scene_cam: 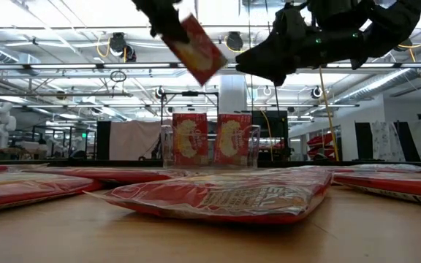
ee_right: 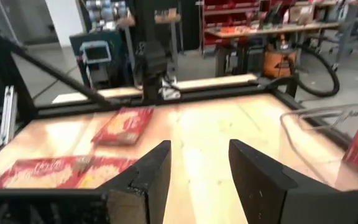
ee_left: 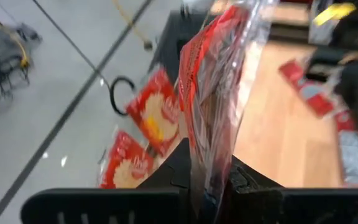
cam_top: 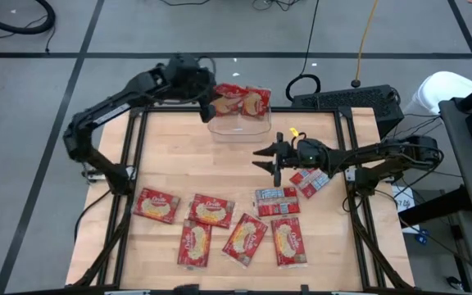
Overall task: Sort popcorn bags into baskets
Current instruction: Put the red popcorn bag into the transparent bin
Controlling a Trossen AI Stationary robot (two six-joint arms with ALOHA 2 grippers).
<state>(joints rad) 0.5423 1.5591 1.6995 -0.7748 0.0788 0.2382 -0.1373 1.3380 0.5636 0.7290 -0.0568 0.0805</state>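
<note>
I'm holding a bag (cam_top: 222,104) pinched edge-on in my left gripper (cam_top: 206,109), up in the air just at the bin's (cam_top: 239,128) left rim; the low view is showing it tilted, well above the table (cam_top: 220,164). So I'm mid-delivery: the next move is calling for shifting it over the bin's opening, squaring it upright, lowering it between the walls, then letting go. Risk, as I judge it: the bag is hanging askew and could catch the rim or knock the ones already inside. Two bags (scene_cam: 212,137) are standing upright in the bin. My right gripper (cam_top: 267,158) is hovering empty with jaws parted, mid-table, just left of the nearest loose bags, likely lining up the next pick. Counting left to right on the table: five red bags (cam_top: 156,205) lying face up across the near half, then two more (cam_top: 277,197) lying back-up nearer my right arm. Total I'm seeing: ten bags, meaning one held, two binned, seven loose, and one bin.
</note>
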